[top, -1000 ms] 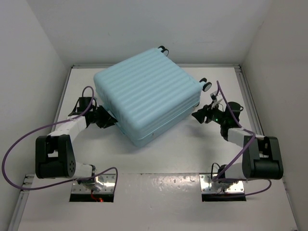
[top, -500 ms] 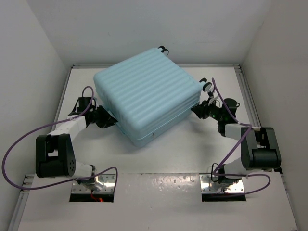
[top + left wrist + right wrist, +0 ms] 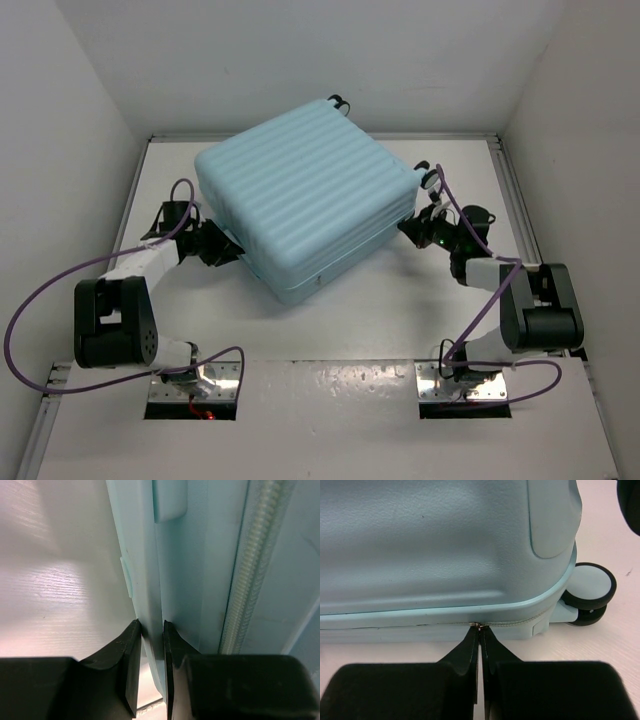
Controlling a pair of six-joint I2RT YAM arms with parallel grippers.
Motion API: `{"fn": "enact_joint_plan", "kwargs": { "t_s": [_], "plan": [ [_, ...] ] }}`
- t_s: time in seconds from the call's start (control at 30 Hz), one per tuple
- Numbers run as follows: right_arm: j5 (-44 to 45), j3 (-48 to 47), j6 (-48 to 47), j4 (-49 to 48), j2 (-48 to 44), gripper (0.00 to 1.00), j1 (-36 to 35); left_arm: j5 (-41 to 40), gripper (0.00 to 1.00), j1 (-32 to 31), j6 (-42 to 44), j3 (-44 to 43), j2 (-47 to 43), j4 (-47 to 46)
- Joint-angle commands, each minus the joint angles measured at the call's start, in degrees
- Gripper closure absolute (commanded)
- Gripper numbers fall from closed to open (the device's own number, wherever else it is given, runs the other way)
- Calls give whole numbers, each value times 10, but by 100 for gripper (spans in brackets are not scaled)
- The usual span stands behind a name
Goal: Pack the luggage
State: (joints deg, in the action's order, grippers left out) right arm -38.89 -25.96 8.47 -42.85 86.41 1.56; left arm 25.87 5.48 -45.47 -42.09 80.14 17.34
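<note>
Closed pale aqua luggage (image 3: 305, 205) lies flat on the worktop (image 3: 370, 310); left jaws clamp its left rim, right jaws pinch the zip pull (image 3: 478, 626) on its right side, so pulling level along the seam looks best.

The left arm (image 3: 140, 265) is stretching toward two o'clock with the left pincer (image 3: 151, 630) clamping a thin edge of the luggage (image 3: 200, 555), while the right arm (image 3: 490, 272) is stretching toward ten o'clock, the right pincer (image 3: 480, 630) pinching fully together.

White table (image 3: 350, 330), matte, faint grain. Plain white walls (image 3: 420, 60) enclose it left, far, right.
</note>
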Motion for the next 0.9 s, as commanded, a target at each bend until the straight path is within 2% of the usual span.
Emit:
{"fn": "enact_joint_plan", "kwargs": {
  "t_s": [0.0,0.2,0.3,0.53,0.67,0.7,0.77,0.87],
  "plan": [
    [63,2,-21,-60,-19,100,5,-129,100,15,52,-13,20,28],
    [73,20,-11,-54,-39,100,12,-287,100,9,91,-61,20,95],
    [81,24,-16,-51,-49,100,14,-330,100,9,114,-80,27,103],
    [92,35,-23,-46,-56,100,34,-382,100,28,158,-112,59,121],
    [87,33,-22,-47,-50,100,34,-398,100,13,139,-112,59,121],
    [79,33,-21,-44,-49,100,35,-392,98,13,129,-104,65,115],
    [76,32,-22,-46,-46,100,34,-356,86,18,108,-90,71,102],
    [68,28,-21,-50,-42,100,33,-321,76,18,100,-85,97,81]
  ]
}}
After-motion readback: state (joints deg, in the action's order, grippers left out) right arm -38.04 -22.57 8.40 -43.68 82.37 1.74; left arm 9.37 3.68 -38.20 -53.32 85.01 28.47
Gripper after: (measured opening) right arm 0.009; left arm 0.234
